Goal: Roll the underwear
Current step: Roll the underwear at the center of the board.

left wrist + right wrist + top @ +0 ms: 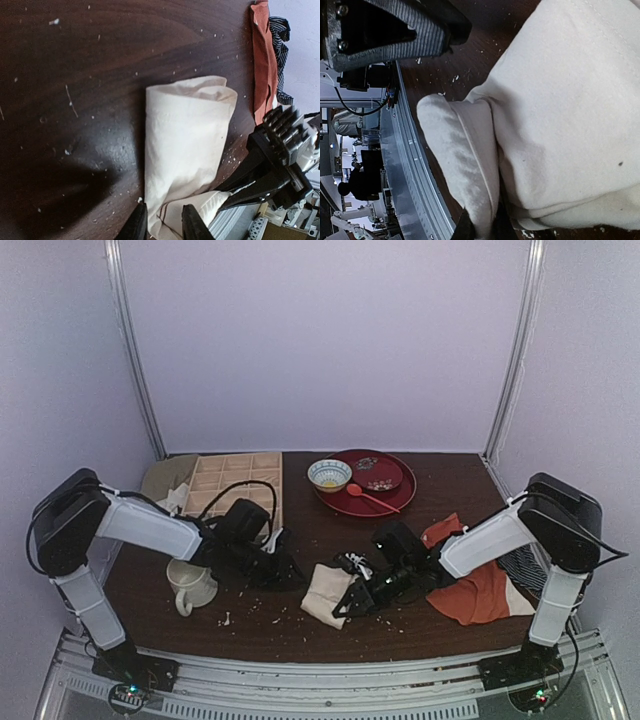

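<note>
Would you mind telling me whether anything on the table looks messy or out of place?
Pale crumbs are strewn over the dark table, thickest near the underwear. An orange garment lies crumpled at the right edge.

Soft, dim light; dark shadows; slightly blurry close-ups.

White arm links (150, 525), black joints (65, 525), black ribbed jaws

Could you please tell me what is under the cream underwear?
The folded cream fabric underwear rests on the dark brown wooden table, pale crumbs around it. The right gripper pinches its edge. Anything beneath the fabric is covered and cannot be seen.
</note>
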You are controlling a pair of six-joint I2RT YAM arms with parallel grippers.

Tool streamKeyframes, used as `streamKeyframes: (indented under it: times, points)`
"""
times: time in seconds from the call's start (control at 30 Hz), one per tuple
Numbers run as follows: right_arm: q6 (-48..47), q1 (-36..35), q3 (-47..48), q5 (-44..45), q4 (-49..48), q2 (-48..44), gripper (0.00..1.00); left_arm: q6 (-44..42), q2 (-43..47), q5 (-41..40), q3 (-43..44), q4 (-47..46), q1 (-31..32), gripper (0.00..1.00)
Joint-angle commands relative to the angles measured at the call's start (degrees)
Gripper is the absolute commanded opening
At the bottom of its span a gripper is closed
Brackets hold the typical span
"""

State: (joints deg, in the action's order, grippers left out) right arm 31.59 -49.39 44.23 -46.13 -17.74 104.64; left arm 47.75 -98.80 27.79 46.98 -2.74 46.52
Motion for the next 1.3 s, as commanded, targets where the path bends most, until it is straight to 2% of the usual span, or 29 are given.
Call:
streamKeyframes:
  times: [0.0, 0.17, 0.37, 0.5, 0.7, 1.0, 1.27]
  points:
    - [-4.3, -0.2, -0.1, 3.8, 9.3, -1.1, 0.00, -2.1, -0.3, -0.7, 3.0, -0.7, -1.3, 0.34]
    - [-5.8, -0.2, 0.2, 4.8, 11.4, -1.3, 0.00, -3.1, -3.4, 2.7, 6.9, -2.1, -1.4, 0.25]
    - [-6.7, -0.4, 1.4, 5.3, 13.1, -1.2, 0.00, -1.9, -6.5, 7.0, 6.9, -7.7, -1.1, 0.19]
    - [-7.9, -0.6, 2.8, 5.5, 14.9, -1.1, 0.00, -1.8, -8.5, 8.8, 7.5, -8.0, 0.0, 0.08]
    - [-9.7, -1.6, 5.2, 6.9, 18.3, -1.9, 0.00, -1.5, -12.5, 9.5, 9.0, -5.6, 1.0, 0.00]
    - [-14.3, -6.0, 10.3, 11.9, 27.6, -4.1, 0.00, -0.1, -17.1, 6.8, 11.5, 2.1, 1.1, 0.00]
    - [-9.8, -7.2, 8.3, 9.0, 24.3, -7.6, 0.00, 0.5, -17.7, 4.0, 12.1, 5.9, 1.1, 0.00]
